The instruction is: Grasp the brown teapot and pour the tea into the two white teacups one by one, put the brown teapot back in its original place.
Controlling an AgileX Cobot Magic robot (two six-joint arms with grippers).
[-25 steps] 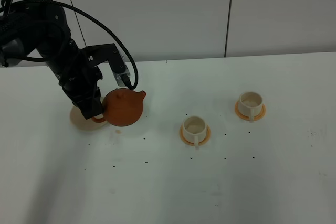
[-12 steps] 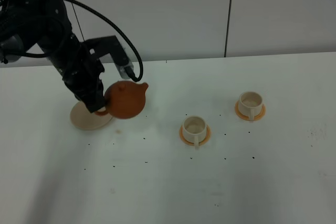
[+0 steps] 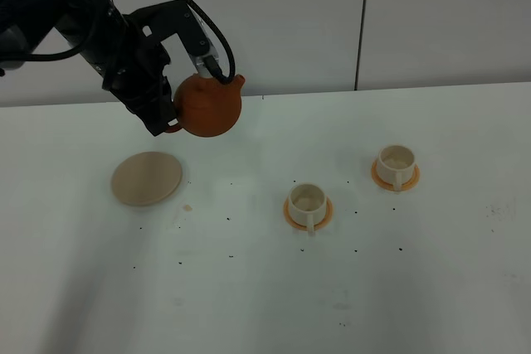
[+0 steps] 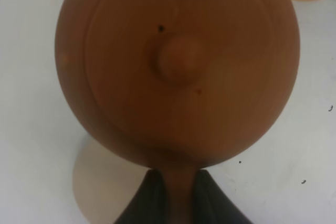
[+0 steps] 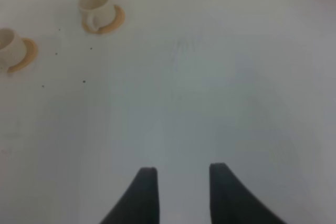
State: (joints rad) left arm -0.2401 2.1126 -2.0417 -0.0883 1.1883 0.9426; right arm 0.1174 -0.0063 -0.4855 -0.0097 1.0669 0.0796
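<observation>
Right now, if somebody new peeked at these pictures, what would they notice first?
The brown teapot hangs in the air over the back left of the table, held by its handle in the left end effector. Below it, nearer the front, lies a bare cream plate. To the right, one white teacup and a second white teacup behind it each sit on an orange saucer.
</observation>
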